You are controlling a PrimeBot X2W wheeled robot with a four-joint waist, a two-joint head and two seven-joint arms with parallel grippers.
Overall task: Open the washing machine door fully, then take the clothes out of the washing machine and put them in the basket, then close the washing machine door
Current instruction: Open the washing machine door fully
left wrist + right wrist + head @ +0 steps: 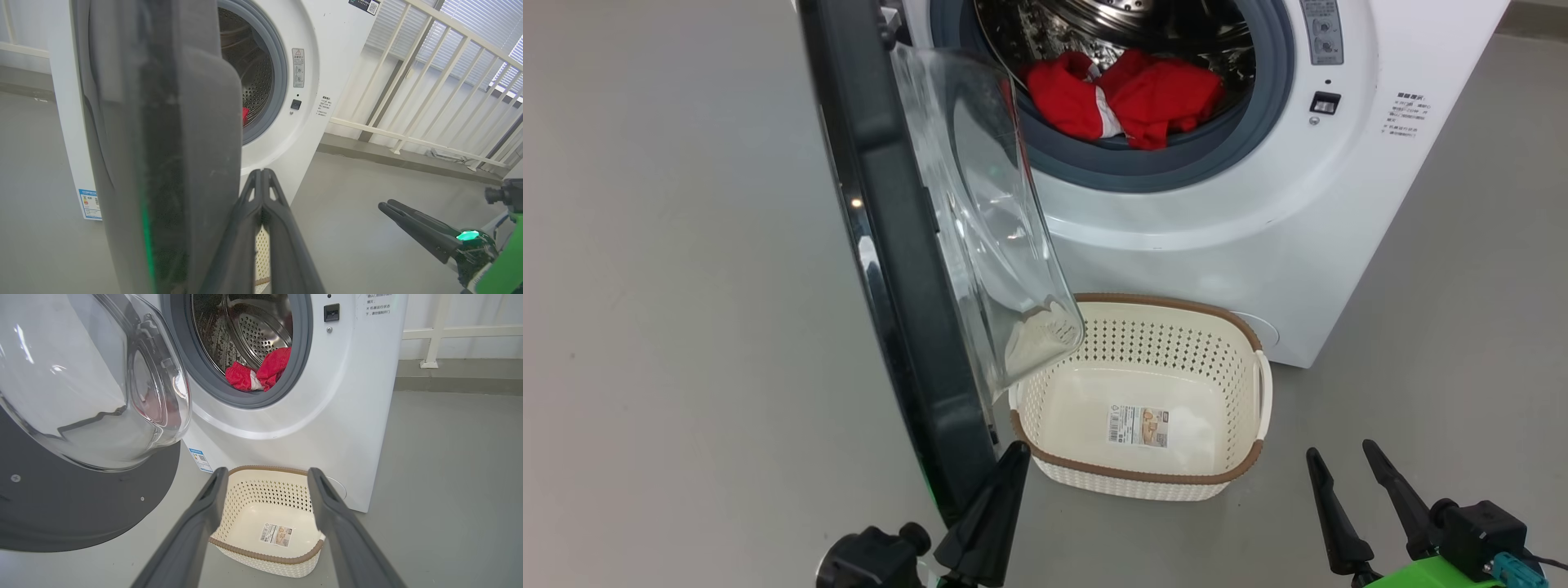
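Status from my end. The washing machine door is swung out to the left of the opening, nearly edge-on to the head cam. Its glass bowl faces the washing machine. In the head view the bowl's low end overlaps the basket's far left corner.

The clothes are in the drum: a red heap with a white strip at the front bottom, draped onto the grey-blue ring. The basket sits on the floor right in front of the machine, under the opening.

Left gripper: clenched, fingers pressed together, nothing between them. The tips are just beside the door's lower edge; I can't tell if they touch it.

Right gripper: released, fingers spread, nothing held. It is above the floor to the right of the basket, well apart from the door.

Writing:
- Basket sticker on the basket bottom: barcode plus a small picture, text too small to read.
- Blue label low on the machine, left of the door in the left wrist view: unreadable.
- Grey warning plate right of the opening: triangle symbol at its top, with a black latch slot below the plate.
- Chinese print beside the slot: too small for me to read.
- QR sticker at the top of the front panel.

I can't make out a brand.
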